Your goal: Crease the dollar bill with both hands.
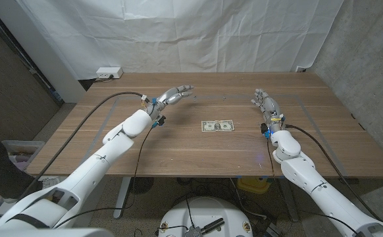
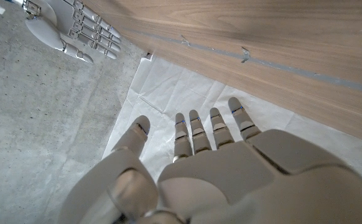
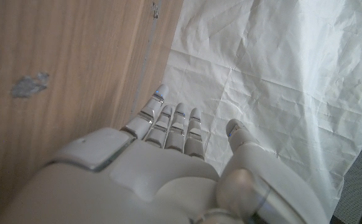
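With left hand at ten o'clock and right hand at two, both spread and holding nothing, well apart from dollar bill lying flat mid-bench, risk pushing it askew if reaching unevenly.

The dollar bill is too small in the head view to read its print or tell whether it bears a fold. The small white box at the bench's far corner is too tiny to identify. Both forearms run off the picture's bottom corners.
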You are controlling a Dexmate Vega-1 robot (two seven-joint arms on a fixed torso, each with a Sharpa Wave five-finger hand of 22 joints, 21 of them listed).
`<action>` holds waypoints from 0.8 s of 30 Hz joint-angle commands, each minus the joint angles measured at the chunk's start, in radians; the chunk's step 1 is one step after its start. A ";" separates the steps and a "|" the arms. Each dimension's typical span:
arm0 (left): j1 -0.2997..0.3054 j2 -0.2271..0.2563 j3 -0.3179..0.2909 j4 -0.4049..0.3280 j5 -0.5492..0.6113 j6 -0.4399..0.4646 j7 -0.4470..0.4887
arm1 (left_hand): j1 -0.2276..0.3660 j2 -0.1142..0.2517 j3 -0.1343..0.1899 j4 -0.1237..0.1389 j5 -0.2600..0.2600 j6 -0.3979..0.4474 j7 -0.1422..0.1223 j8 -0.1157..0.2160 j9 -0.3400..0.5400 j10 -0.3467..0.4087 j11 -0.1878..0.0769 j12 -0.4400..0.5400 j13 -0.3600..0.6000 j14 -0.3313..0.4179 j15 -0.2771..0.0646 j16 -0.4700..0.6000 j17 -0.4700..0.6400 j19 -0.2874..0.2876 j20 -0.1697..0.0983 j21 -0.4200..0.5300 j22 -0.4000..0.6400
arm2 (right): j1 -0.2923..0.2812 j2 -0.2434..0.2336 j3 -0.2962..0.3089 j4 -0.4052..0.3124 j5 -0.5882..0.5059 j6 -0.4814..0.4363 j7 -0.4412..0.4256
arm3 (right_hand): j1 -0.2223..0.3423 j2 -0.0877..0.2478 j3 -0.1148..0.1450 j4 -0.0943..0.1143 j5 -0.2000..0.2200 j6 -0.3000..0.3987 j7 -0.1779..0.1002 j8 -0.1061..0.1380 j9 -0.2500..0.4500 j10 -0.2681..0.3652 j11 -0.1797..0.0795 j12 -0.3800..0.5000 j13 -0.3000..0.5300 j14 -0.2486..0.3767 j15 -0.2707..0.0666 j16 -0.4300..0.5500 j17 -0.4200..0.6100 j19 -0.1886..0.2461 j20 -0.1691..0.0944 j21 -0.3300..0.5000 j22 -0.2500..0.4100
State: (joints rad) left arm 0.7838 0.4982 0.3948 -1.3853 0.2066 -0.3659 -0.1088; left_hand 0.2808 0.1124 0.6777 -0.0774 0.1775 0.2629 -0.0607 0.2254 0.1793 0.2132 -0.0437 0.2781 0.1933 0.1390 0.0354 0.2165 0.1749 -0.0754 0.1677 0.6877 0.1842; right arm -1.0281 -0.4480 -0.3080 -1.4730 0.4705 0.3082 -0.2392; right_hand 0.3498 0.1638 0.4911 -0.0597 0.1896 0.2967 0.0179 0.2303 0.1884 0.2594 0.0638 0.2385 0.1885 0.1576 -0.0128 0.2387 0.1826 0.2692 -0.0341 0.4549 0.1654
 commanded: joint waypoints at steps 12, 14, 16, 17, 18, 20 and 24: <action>0.016 0.043 0.053 -0.040 0.219 -0.121 0.018 | -0.004 0.001 -0.033 -0.020 -0.006 -0.039 -0.060 -0.037 0.001 -0.036 -0.026 -0.036 -0.001 -0.058 -0.044 -0.024 0.007 -0.039 -0.061 -0.028 0.001 | -0.107 0.008 0.008 -0.075 -0.049 0.044 -0.087 | 0.021 0.000 0.001 -0.010 -0.003 0.010 -0.001 -0.002 0.002 0.013 -0.003 -0.003 0.003 0.005 -0.002 -0.003 0.004 0.007 0.003 -0.010 0.003; 0.019 0.047 0.055 -0.042 0.239 -0.132 0.027 | -0.004 0.000 -0.036 -0.022 -0.006 -0.034 -0.055 -0.035 0.001 -0.035 -0.028 -0.037 -0.001 -0.065 -0.051 -0.026 0.005 -0.042 -0.064 -0.031 0.000 | -0.112 0.010 0.007 -0.076 -0.050 0.047 -0.090 | 0.022 0.000 0.001 -0.011 -0.004 0.011 -0.001 -0.003 0.002 0.014 -0.004 -0.004 0.003 0.005 -0.002 -0.004 0.004 0.008 0.003 -0.011 0.003; 0.020 0.053 0.059 -0.045 0.263 -0.140 0.031 | -0.006 -0.002 -0.040 -0.024 -0.006 -0.031 -0.057 -0.035 0.001 -0.029 -0.033 -0.037 -0.002 -0.070 -0.063 -0.028 0.004 -0.055 -0.072 -0.038 0.000 | -0.117 0.012 0.005 -0.077 -0.053 0.050 -0.094 | 0.022 0.000 0.001 -0.011 -0.004 0.011 0.000 -0.003 0.002 0.014 -0.004 -0.004 0.003 0.005 -0.002 -0.004 0.004 0.008 0.003 -0.011 0.003; 0.020 0.052 0.058 -0.045 0.264 -0.141 0.030 | -0.007 -0.003 -0.042 -0.025 -0.007 -0.029 -0.057 -0.035 0.001 -0.030 -0.034 -0.039 -0.002 -0.072 -0.067 -0.029 0.003 -0.058 -0.076 -0.039 0.000 | -0.117 0.013 0.005 -0.077 -0.053 0.050 -0.095 | 0.023 0.000 0.001 -0.012 -0.004 0.011 0.000 -0.003 0.002 0.015 -0.004 -0.004 0.003 0.006 -0.002 -0.004 0.004 0.008 0.004 -0.012 0.003; 0.019 0.054 0.061 -0.046 0.274 -0.143 0.030 | -0.008 -0.005 -0.044 -0.025 -0.007 -0.029 -0.058 -0.035 0.000 -0.033 -0.034 -0.041 -0.002 -0.077 -0.069 -0.031 0.003 -0.059 -0.079 -0.041 0.000 | -0.118 0.014 0.005 -0.077 -0.054 0.052 -0.096 | 0.023 0.000 0.001 -0.012 -0.004 0.011 -0.001 -0.004 0.002 0.015 -0.004 -0.005 0.003 0.006 -0.002 -0.004 0.004 0.009 0.003 -0.012 0.003; 0.016 0.062 0.070 -0.052 0.313 -0.149 0.034 | -0.013 -0.008 -0.048 -0.024 -0.008 -0.029 -0.058 -0.036 0.000 -0.033 -0.035 -0.042 -0.003 -0.082 -0.073 -0.032 0.003 -0.065 -0.085 -0.044 0.000 | -0.120 0.016 0.004 -0.076 -0.058 0.057 -0.099 | 0.024 0.001 0.001 -0.013 -0.004 0.011 0.000 -0.004 0.002 0.015 -0.003 -0.005 0.003 0.006 -0.002 -0.005 0.005 0.009 0.003 -0.013 0.003; 0.014 0.071 0.078 -0.062 0.368 -0.149 0.042 | -0.037 -0.009 -0.062 -0.011 -0.007 -0.034 -0.057 -0.040 -0.001 -0.047 -0.043 -0.054 -0.005 -0.125 -0.093 -0.041 0.005 -0.109 -0.108 -0.068 -0.001 | -0.120 0.021 0.003 -0.072 -0.061 0.063 -0.104 | 0.024 0.001 0.001 -0.014 -0.005 0.012 0.000 -0.005 0.002 0.016 -0.004 -0.006 0.003 0.006 -0.003 -0.005 0.005 0.009 0.003 -0.015 0.003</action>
State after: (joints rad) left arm 0.7972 0.5448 0.4503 -1.4257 0.4467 -0.4897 -0.0842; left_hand 0.2663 0.0991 0.6227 -0.0944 0.1698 0.2269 -0.1145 0.1908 0.1766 0.1683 -0.0808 0.2303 0.1887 0.0435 -0.0337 0.1849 0.1766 -0.1531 0.0723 0.6349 0.1813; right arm -1.1300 -0.4374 -0.3009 -1.5407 0.4230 0.3532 -0.3236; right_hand 0.3589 0.1625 0.4883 -0.0680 0.1896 0.2965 0.0179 0.2258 0.1883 0.2649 0.0585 0.2355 0.1884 0.1576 -0.0127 0.2387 0.1840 0.2728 -0.0303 0.4435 0.1653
